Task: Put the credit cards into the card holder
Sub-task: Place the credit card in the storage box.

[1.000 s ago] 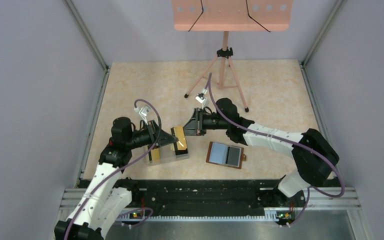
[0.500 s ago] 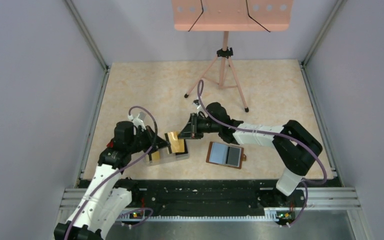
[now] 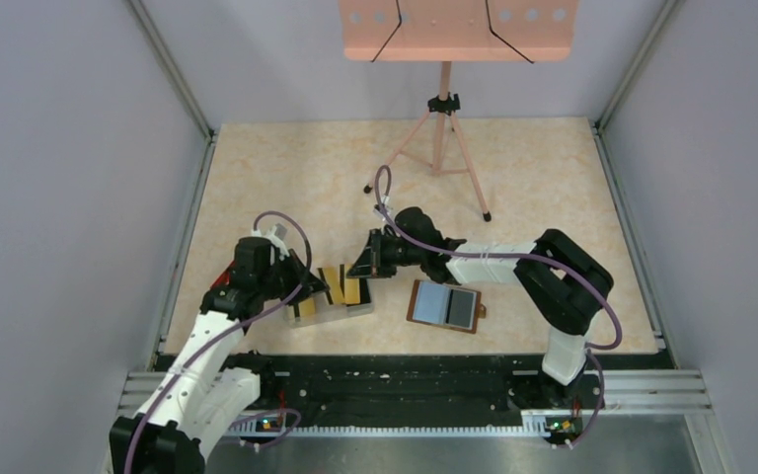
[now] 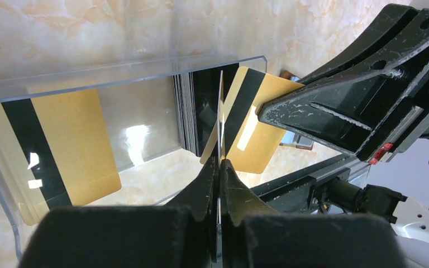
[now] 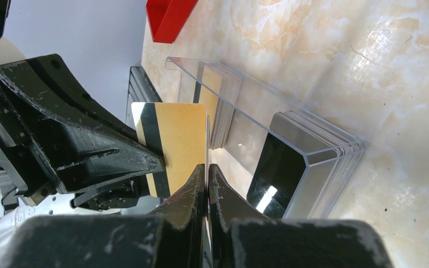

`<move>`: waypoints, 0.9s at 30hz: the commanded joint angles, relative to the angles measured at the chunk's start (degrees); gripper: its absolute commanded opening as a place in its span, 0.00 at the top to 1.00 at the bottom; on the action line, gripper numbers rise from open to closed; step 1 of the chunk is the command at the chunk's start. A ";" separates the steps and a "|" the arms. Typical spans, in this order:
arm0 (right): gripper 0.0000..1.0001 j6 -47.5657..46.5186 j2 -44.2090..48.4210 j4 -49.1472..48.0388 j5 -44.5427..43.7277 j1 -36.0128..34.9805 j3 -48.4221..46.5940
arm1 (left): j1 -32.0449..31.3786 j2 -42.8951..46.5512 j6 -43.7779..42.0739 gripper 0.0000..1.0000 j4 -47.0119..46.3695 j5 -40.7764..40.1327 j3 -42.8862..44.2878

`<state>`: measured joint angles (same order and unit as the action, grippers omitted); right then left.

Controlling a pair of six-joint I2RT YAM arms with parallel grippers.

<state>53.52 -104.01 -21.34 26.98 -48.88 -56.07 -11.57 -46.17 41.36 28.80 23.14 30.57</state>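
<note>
The clear plastic tray (image 3: 328, 308) holds the credit cards: a gold one (image 4: 61, 145) at one end and a black stack (image 5: 276, 167) at the other. My left gripper (image 3: 318, 283) is shut on a card standing over the tray, edge-on (image 4: 220, 111) in its own view and gold with a black stripe (image 5: 173, 139) in the right wrist view. My right gripper (image 3: 360, 269) faces it, shut on a second gold striped card (image 4: 251, 128), seen only as a thin edge (image 5: 207, 139) in its own view. The card holder (image 3: 444, 305) lies open to the right.
A tripod (image 3: 441, 148) carrying an orange board (image 3: 459, 28) stands at the back. A black rail (image 3: 405, 380) runs along the near edge. Grey walls close in both sides. A red object (image 5: 170, 17) shows at the top of the right wrist view.
My left gripper has closed on a card and drawn back a little to the left. The right gripper has come down and left toward the tray with its card.
</note>
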 commanded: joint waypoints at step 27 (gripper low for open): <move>1.00 -0.65 -14.25 6.33 0.37 -8.75 -20.95 | -0.03 16.42 -9.59 1.00 12.21 -8.48 21.78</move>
<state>52.16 -117.23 -13.61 27.03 -55.94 -74.02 -11.57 -30.15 32.75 41.63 14.98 51.68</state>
